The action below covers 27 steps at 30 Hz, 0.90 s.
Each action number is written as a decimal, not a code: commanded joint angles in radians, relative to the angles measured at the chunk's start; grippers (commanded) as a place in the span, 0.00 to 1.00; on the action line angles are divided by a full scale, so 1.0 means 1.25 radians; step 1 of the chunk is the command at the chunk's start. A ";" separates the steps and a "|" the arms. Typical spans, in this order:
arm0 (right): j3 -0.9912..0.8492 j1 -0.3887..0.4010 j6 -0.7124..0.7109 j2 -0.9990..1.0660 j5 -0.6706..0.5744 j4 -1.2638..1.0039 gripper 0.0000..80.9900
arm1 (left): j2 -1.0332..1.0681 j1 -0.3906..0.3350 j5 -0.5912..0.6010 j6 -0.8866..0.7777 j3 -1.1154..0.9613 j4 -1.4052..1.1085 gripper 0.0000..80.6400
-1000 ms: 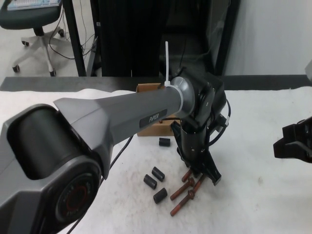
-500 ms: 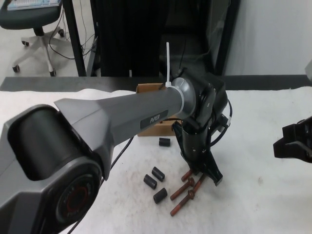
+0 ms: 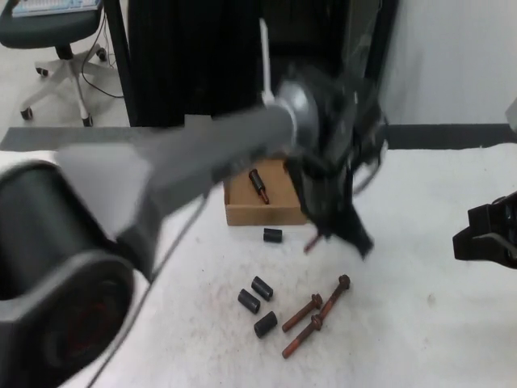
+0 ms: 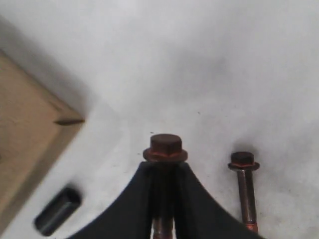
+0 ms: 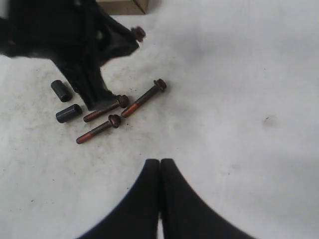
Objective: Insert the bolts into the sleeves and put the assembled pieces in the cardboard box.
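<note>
Squarely in the left pincer (image 4: 163, 168) — a bolt (image 4: 165, 148), head protruding.

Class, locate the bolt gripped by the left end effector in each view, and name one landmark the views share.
Left wrist view: bolt clamped in the left end effector, head past the tips.
High view: bolt just right of the cardboard box's near corner.
Right wrist view: bolt head close to the box.
Shared landmark: the cardboard box.

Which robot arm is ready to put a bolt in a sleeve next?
Left, probably. The left gripper is shut on a bolt, with a sleeve and the box close by. The right gripper is shut on nothing and sits farther off.
</note>
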 commanded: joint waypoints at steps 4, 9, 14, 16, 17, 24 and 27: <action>0.001 -0.001 -0.031 -0.007 -0.078 -0.014 0.01 | -0.156 0.060 -0.078 -0.047 -0.013 0.000 0.00; 0.001 0.013 -0.037 -0.003 -0.113 -0.054 0.01 | -0.301 0.126 -0.078 -0.073 0.040 0.009 0.00; 0.001 0.080 -0.036 0.006 -0.136 -0.106 0.01 | -0.483 0.174 -0.076 -0.073 0.235 -0.014 0.00; 0.001 0.120 -0.036 0.013 -0.130 -0.120 0.01 | -0.579 0.189 -0.060 -0.096 0.363 -0.065 0.00; 0.001 0.141 -0.036 0.020 -0.128 -0.137 0.01 | -0.621 0.193 -0.051 -0.108 0.432 -0.102 0.00; -0.001 0.269 0.010 0.144 -0.083 -0.300 0.01 | -0.970 0.199 0.008 -0.144 0.842 -0.445 0.00; -0.020 0.313 0.024 0.237 -0.093 -0.321 0.01 | -1.078 0.199 0.009 -0.150 0.959 -0.525 0.00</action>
